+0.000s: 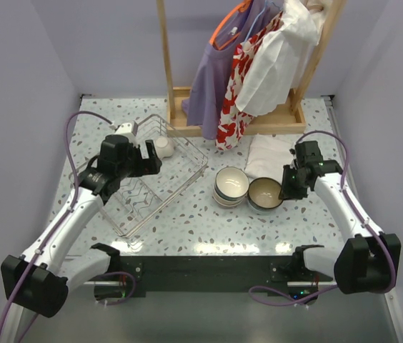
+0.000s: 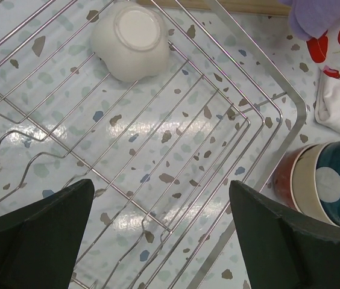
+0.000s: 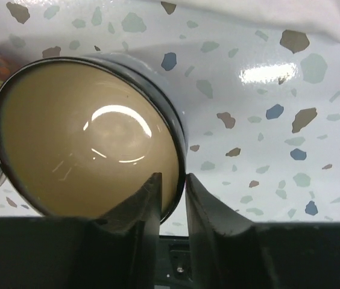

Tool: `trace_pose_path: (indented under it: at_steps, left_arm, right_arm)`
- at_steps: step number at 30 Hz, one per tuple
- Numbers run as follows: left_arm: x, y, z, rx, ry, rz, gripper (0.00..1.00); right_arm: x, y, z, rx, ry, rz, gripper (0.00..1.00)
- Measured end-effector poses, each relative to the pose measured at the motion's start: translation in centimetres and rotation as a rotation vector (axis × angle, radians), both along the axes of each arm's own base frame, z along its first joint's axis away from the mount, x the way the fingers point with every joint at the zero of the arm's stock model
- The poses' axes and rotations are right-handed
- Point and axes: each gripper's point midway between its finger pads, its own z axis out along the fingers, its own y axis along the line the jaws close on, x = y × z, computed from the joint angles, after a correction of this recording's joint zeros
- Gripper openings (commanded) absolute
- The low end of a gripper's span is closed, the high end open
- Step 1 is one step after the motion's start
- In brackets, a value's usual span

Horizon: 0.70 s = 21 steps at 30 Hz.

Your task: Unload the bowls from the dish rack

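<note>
r jaws release tan dark-rimmed bowl (image 3: pixel 85 138), l jaws open near upturned white bowl (image 2: pixel 131 39)

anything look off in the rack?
One white bowl lies overturned, foot ring up, in the far corner of the dish rack. The rack itself sits askew to the edges of the table. Nothing spilled or broken shows.

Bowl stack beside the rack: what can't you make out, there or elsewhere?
- Bowl stack: count unclear; nested in top view, cut by the right edge in left wrist view.
- Dish rack: left part hidden under left gripper in top view.
- Dark-rimmed bowl: outer pattern unclear; right wrist view shows mostly its inside.
</note>
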Motion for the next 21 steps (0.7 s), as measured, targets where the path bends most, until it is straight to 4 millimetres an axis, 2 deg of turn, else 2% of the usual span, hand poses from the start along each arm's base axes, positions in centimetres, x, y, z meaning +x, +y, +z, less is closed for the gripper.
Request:
trace_pose_path:
  at_steps: [4,9,13,16,21]
  left_arm:
    - [0.7,-0.1,-0.7,-0.005,0.017,0.026,1.0]
    - [2.1,0.1,-3.0,0.001,0.085,0.099,1.0]
    - [3.5,0.0,-4.6,-0.039,0.133,0.16,1.0]
    - [5.1,0.6,-4.9,-0.111,0.126,0.215,1.0]
    - [7.9,1.5,-5.3,-0.225,0.101,0.301,1.0]
  right_arm:
    - [0.1,-0.1,1.4,-0.005,-0.028,0.001,0.49]
    - [1.6,-0.3,5.5,-0.008,-0.168,-0.005,0.68]
    - [1.8,-0.2,8.3,0.003,-0.283,-0.005,0.86]
    - [1.6,-0.3,9.3,0.007,-0.327,-0.001,0.94]
    - [1.5,0.2,9.7,0.029,-0.345,0.014,0.98]
